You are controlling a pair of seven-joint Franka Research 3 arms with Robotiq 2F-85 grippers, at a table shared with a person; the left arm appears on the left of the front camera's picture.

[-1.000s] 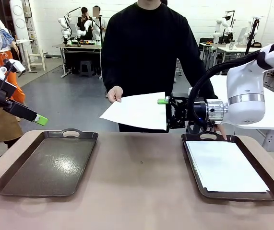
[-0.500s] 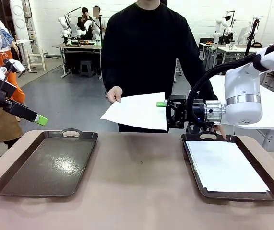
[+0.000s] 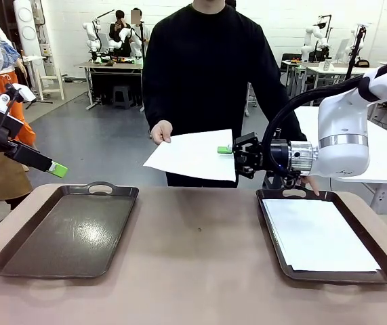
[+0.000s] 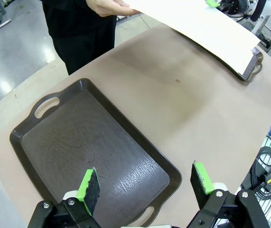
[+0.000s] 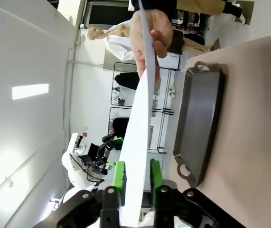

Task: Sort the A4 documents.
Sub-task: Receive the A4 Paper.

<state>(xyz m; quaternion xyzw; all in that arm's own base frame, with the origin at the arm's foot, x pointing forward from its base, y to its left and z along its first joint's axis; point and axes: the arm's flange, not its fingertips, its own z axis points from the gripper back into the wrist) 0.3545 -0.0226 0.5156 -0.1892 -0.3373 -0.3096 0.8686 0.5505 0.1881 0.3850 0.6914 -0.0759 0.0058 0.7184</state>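
White and unprinted, a thin paper sheet (image 3: 194,155) hangs flat above the table at mid-frame, slightly bowed. A person's hand (image 3: 161,132) holds its left corner. The right gripper (image 3: 228,152) reaches in horizontally from the right, its green pads (image 5: 119,179) closing on the sheet's edge. More white sheets (image 3: 318,233) lie in the right tray (image 3: 269,223). At the left edge, the left gripper (image 4: 144,183) hovers with jaws spread over the left tray (image 4: 40,142).
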